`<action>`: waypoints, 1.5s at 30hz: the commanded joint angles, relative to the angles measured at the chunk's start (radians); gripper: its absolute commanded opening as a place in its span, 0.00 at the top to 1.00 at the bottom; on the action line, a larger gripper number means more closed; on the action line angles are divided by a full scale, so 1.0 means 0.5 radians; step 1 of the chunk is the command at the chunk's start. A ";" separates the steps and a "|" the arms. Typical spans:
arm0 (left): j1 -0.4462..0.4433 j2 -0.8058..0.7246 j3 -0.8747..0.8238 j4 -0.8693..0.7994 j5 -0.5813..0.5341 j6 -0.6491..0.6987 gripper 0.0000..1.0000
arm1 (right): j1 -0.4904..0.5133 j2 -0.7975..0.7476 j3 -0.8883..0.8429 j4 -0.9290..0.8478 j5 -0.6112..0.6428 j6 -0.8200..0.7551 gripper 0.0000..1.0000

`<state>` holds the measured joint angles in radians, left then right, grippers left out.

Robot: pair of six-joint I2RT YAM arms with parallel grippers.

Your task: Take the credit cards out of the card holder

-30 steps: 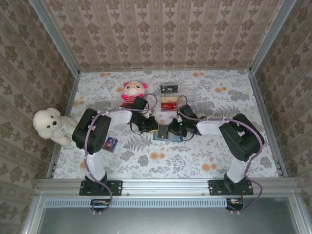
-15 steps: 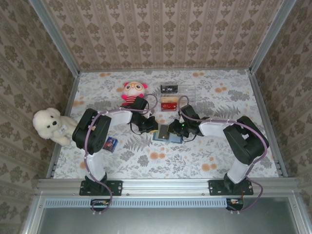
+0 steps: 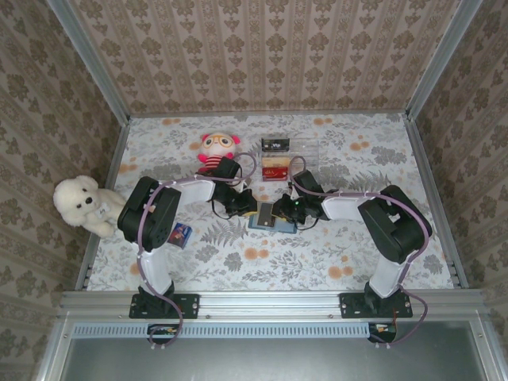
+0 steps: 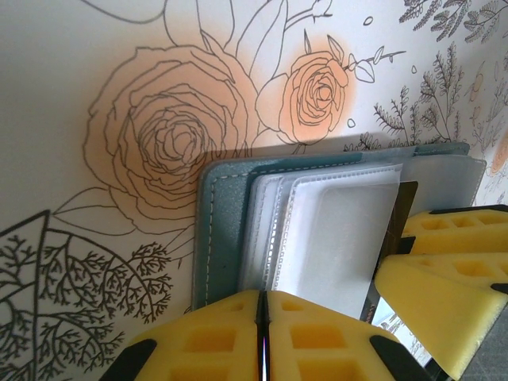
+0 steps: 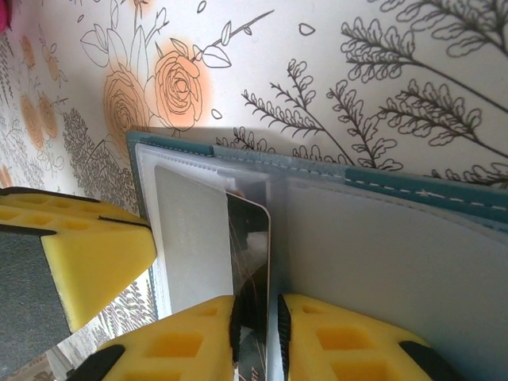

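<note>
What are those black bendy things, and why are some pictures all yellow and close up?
Those are two robot arms, a left arm and a right arm, bolted to a flowery table. One picture looks down from a camera above. The two close-ups come from little cameras on the wrists, so the yellow blocks are the arms' own fingers. On the table lie a blue card holder, a pink doll, a clear tray and a small blue box; a white plush dog sits at its left edge. The left hand is pinched shut on the holder's edge, probably to steady it. The right hand is closing on a dark, shiny credit card at the open holder.
</note>
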<state>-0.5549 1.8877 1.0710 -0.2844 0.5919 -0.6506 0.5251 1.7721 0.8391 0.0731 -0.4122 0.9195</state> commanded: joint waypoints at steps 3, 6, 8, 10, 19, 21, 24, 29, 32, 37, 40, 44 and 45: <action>0.001 -0.025 -0.010 -0.093 -0.014 0.072 0.89 | 0.002 0.048 0.012 -0.011 -0.023 0.016 0.84; 0.002 -0.046 0.002 -0.115 -0.028 0.086 0.89 | -0.001 0.027 0.002 -0.009 -0.003 0.024 0.87; 0.005 -0.079 0.014 -0.144 -0.055 0.101 0.90 | -0.009 0.004 -0.011 -0.013 0.005 0.026 0.88; 0.005 -0.119 0.020 -0.168 -0.121 0.116 0.89 | -0.015 -0.020 -0.015 -0.029 0.011 0.014 0.89; -0.007 -0.214 -0.046 0.031 -0.048 0.108 0.90 | -0.032 -0.064 -0.037 -0.112 0.030 -0.014 0.90; -0.029 -0.194 -0.022 0.050 -0.024 0.110 0.90 | -0.030 -0.061 -0.037 -0.101 0.030 -0.011 0.90; -0.066 -0.122 0.037 0.019 -0.023 0.124 0.90 | -0.032 -0.054 -0.032 -0.088 0.023 -0.008 0.91; -0.081 -0.012 0.089 -0.042 -0.049 0.112 0.91 | -0.032 -0.059 -0.031 -0.103 0.032 -0.014 0.92; -0.066 0.029 0.104 -0.120 -0.099 0.138 0.92 | -0.032 -0.075 -0.031 -0.135 0.051 -0.032 0.92; -0.038 0.056 0.065 -0.141 -0.105 0.141 0.92 | -0.045 -0.102 -0.042 -0.161 0.065 -0.061 0.94; -0.038 0.069 0.048 -0.144 -0.104 0.143 0.92 | -0.064 -0.152 -0.112 -0.053 0.061 -0.036 0.96; -0.038 0.077 0.039 -0.140 -0.096 0.144 0.92 | -0.087 -0.207 -0.188 0.100 0.028 -0.004 0.96; -0.038 0.078 0.040 -0.142 -0.095 0.144 0.92 | -0.087 -0.206 -0.191 0.108 0.013 -0.005 0.96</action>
<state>-0.5812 1.8919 1.1015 -0.3069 0.5640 -0.6052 0.4885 1.6897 0.7639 0.0990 -0.4080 0.9157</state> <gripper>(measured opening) 0.084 0.049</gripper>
